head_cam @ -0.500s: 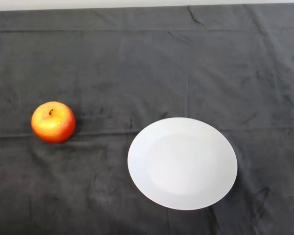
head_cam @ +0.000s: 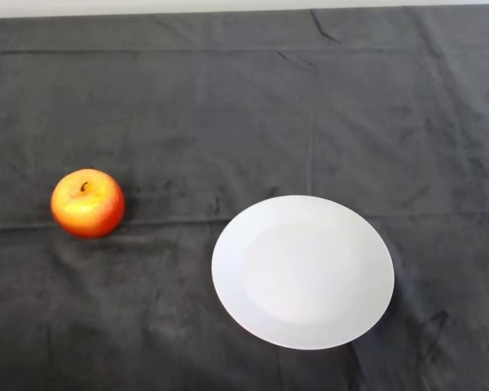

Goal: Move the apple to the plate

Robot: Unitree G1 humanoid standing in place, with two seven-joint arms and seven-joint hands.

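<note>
The apple (head_cam: 87,203) sat stem-up on the dark cloth (head_cam: 228,106) at the left, well apart from the white plate (head_cam: 228,269), which lay empty toward the lower right. No part of the arm showed, so nothing could be told of the hand. The apple looked firm, round and smooth-skinned — probably light enough, but apt to roll or slip from a shallow hold. The best hold was likely across its widest girth, thumb opposite fingers, from above — clear of the stem.
</note>
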